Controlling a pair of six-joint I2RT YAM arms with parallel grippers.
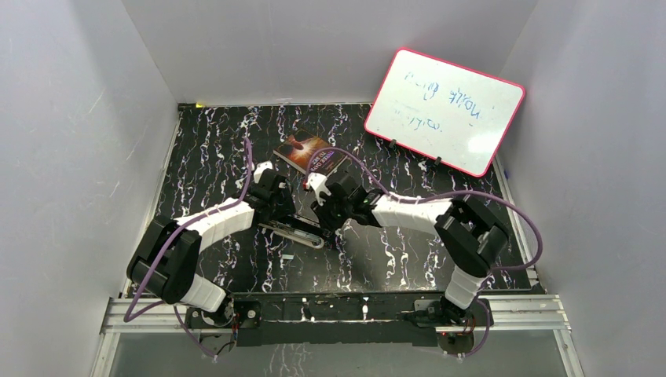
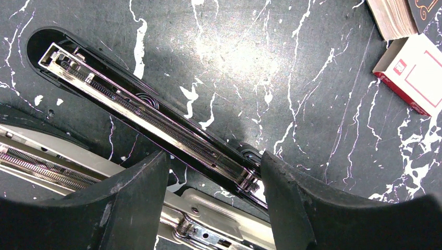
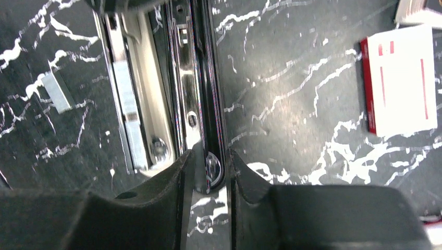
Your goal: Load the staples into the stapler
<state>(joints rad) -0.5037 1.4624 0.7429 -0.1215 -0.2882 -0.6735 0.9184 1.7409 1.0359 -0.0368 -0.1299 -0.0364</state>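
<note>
So the table (image 1: pixel 204 157) is black with white marble veins. Lying on it: the stapler (image 2: pixel 156 122) flipped open near the middle, a strip of staples (image 3: pixel 54 91) close on one side, a white-and-red box (image 3: pixel 401 78) on the other, a book (image 1: pixel 310 151) just behind the box, and a whiteboard (image 1: pixel 444 110) propped at the far right.

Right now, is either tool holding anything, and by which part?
The right tool pinches the stapler by the near end of its black arm. The left tool straddles that arm too; whether it grips cannot be told.
</note>
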